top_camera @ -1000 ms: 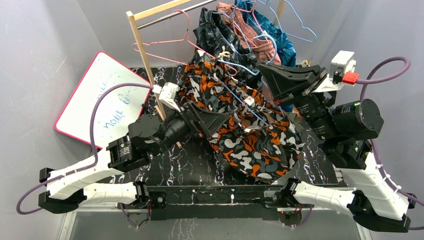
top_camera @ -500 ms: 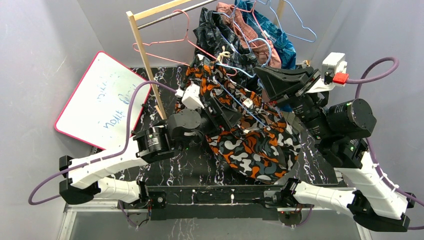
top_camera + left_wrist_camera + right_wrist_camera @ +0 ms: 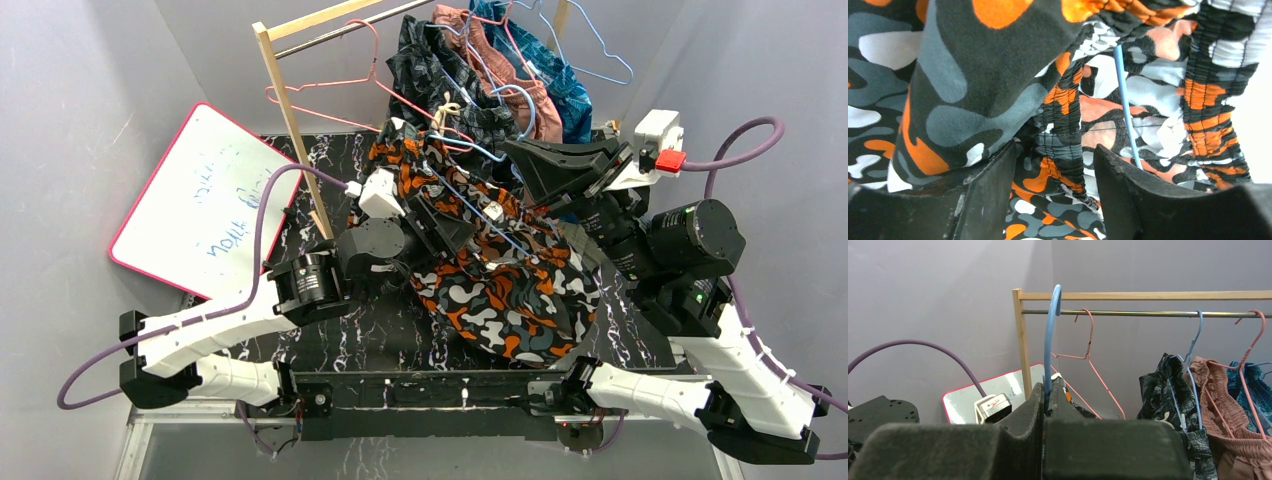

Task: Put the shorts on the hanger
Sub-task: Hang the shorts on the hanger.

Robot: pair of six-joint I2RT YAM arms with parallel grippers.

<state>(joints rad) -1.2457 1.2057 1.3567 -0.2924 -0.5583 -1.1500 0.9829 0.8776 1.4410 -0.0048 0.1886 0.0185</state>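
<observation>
The camouflage shorts (image 3: 505, 290) hang above the black marbled table, and their top edge is lifted toward the rack. The light-blue hanger (image 3: 480, 147) runs through them. My right gripper (image 3: 515, 152) is shut on the hanger's hook (image 3: 1050, 340), jaws (image 3: 1045, 390) pressed together round the wire. My left gripper (image 3: 445, 215) is pushed into the shorts from the left. In the left wrist view its jaws (image 3: 1053, 167) stand apart around a gathered strip of waistband (image 3: 1063, 145), with gaps on both sides. The hanger's blue wire (image 3: 1124, 100) passes just right of it.
A wooden rack post (image 3: 290, 120) and metal rod (image 3: 1148, 313) stand behind, carrying pink hangers (image 3: 330, 85), blue hangers and several dark, pink and teal garments (image 3: 470, 60). A pink-edged whiteboard (image 3: 205, 200) leans at the left. Grey walls enclose the table.
My left arm swung in from the left into the shorts and its jaws narrowed around the waistband. The right arm drifted slightly left with the hanger.
</observation>
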